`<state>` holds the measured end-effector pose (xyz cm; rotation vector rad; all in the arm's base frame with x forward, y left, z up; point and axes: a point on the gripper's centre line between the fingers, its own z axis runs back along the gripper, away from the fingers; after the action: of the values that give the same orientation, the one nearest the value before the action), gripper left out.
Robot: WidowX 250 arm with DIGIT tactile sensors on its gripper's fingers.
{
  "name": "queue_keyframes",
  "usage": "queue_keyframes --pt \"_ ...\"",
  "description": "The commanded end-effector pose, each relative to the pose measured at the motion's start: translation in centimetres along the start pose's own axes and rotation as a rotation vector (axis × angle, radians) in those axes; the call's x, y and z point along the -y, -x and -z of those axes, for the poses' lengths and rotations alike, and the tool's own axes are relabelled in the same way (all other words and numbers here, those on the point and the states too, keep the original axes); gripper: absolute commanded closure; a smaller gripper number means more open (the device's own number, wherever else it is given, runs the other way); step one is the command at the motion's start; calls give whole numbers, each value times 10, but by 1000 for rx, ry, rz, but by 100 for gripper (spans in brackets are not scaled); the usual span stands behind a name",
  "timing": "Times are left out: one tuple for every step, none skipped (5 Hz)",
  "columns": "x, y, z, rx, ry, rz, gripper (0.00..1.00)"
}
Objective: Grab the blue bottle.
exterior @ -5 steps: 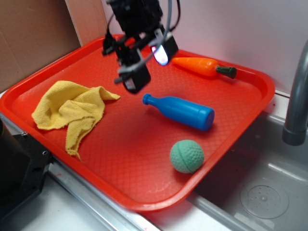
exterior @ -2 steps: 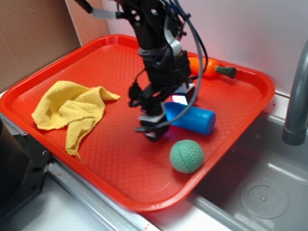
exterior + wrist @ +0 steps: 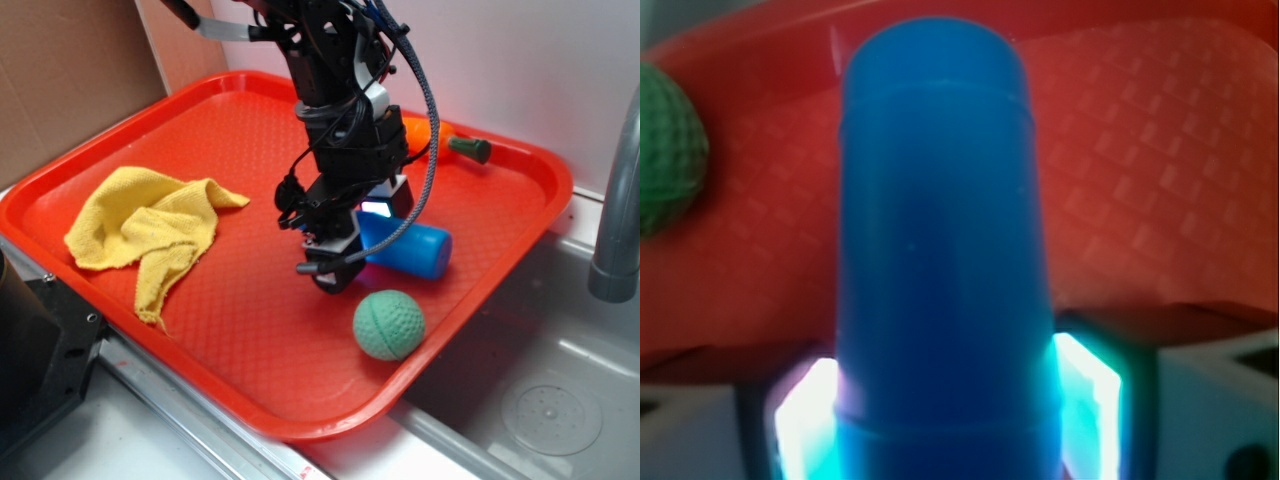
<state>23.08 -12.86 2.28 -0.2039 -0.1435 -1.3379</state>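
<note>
The blue bottle (image 3: 418,250) lies on its side on the red tray (image 3: 240,310), right of middle; only its wide base end shows past the arm. My gripper (image 3: 358,240) is down over the bottle's neck half, one finger on each side. In the wrist view the bottle (image 3: 940,250) fills the middle and runs away from the camera. The lit pads (image 3: 805,410) are against its two flanks, and the gripper (image 3: 945,400) is closed on it. I cannot see any lift; the bottle rests on the tray.
A green ball (image 3: 388,324) sits just in front of the bottle, near the tray's front right rim. An orange carrot (image 3: 445,140) lies at the back behind the arm. A yellow cloth (image 3: 150,235) is bunched at the left. A sink basin (image 3: 560,400) and faucet (image 3: 615,200) are at the right.
My gripper came from high over the tray's back left, forward and down onto the bottle, and its jaws closed on it. Since 0.4 s ago it has shifted slightly right.
</note>
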Motion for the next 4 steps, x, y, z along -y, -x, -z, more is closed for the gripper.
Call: queue_keyframes --pt "0 12 -65 -40 -110 -343 100" --pt "-2 33 -99 -54 -122 -595 100" --pt "2 54 -131 -55 -148 -845 100" --pt "9 75 -157 -43 -133 -1101 100"
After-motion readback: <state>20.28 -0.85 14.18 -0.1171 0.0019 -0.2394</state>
